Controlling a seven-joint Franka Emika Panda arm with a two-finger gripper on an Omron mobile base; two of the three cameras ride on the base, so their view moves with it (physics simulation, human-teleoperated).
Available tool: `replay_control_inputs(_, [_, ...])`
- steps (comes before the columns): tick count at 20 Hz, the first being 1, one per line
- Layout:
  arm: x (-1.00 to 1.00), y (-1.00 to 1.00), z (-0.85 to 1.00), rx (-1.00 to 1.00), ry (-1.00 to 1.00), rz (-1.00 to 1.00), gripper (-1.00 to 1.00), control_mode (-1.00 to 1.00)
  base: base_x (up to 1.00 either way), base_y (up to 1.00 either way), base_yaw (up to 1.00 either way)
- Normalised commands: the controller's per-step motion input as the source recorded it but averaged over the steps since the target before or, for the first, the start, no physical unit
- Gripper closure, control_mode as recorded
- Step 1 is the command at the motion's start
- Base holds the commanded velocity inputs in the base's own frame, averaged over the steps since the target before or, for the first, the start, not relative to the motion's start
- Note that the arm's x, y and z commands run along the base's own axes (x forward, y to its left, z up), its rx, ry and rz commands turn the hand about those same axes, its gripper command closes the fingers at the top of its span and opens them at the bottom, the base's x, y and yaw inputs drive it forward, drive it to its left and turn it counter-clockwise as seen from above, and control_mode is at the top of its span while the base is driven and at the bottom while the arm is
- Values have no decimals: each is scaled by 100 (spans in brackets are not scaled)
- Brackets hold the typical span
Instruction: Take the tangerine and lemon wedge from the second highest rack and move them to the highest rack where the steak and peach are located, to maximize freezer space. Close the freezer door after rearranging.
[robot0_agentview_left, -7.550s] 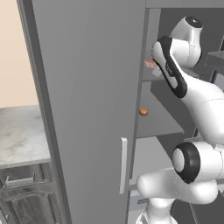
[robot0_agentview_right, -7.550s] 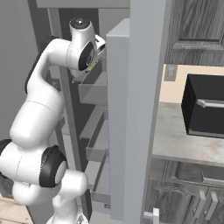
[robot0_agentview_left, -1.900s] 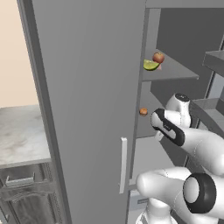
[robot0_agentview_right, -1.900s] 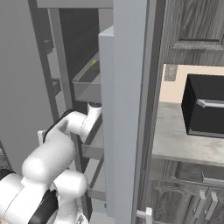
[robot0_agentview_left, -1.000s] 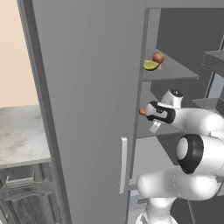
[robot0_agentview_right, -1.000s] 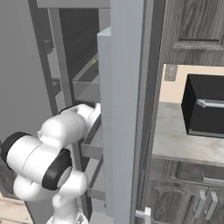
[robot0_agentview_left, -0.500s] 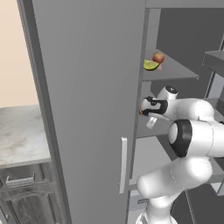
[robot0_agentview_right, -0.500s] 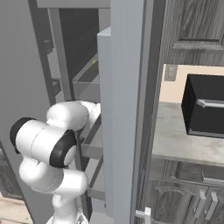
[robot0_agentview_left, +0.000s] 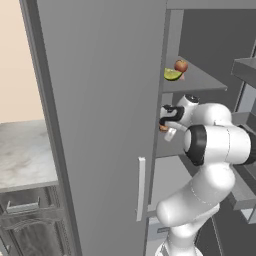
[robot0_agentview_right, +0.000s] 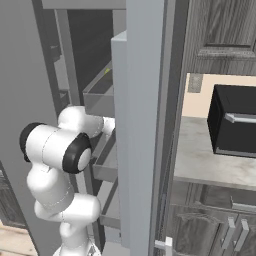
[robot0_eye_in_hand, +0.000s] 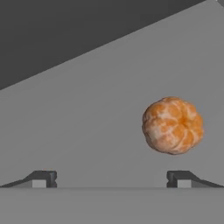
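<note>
grey freezer interior, shelves stacked one above another, with the freezer door (robot0_agentview_left: 105, 115) swung open in front of me; its pale bar handle (robot0_agentview_left: 141, 189) shows low on the door's edge in the right base view.

my gripper (robot0_agentview_left: 167, 116) is reaching in at the second highest rack (robot0_agentview_left: 172, 145), jaws spread wide, nothing between them. in the hand view my two dark fingertips (robot0_eye_in_hand: 42, 178) stand far apart at the bottom, and the tangerine (robot0_eye_in_hand: 173, 125) sits on the bare grey rack ahead, off toward the right tip and just beyond it, not touching either one. from the left base view the tangerine (robot0_agentview_left: 163, 128) is a small orange spot right under the gripper, mostly hidden by the hand.

on the highest rack (robot0_agentview_left: 200, 82), near its front left corner, the lemon wedge (robot0_agentview_left: 172, 74) lies rind down, with the peach (robot0_agentview_left: 181, 65) just behind it, close enough that i cannot tell if they touch. a sliver of pinkish red beside the peach may be the steak, too small to be sure.

right base view: my arm (robot0_agentview_right: 60, 150) bends into the freezer behind the door's edge; a stone counter (robot0_agentview_right: 215, 165) with a black appliance (robot0_agentview_right: 235, 127) stands to the right.
</note>
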Motion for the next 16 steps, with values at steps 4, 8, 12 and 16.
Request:
replay_control_inputs(4, [30, -3, 4, 4, -1, 0, -100, -100, 0, 0, 0])
replay_control_inputs(8, [30, 0, 11, 6, -1, 0, -100, -100, 0, 0, 0])
replay_control_inputs(12, [25, -3, 6, 7, 0, -2, -100, -100, 0, 0, 0])
replay_control_inputs(16, [27, -6, -2, 9, 3, -6, -100, -100, 0, 0, 0])
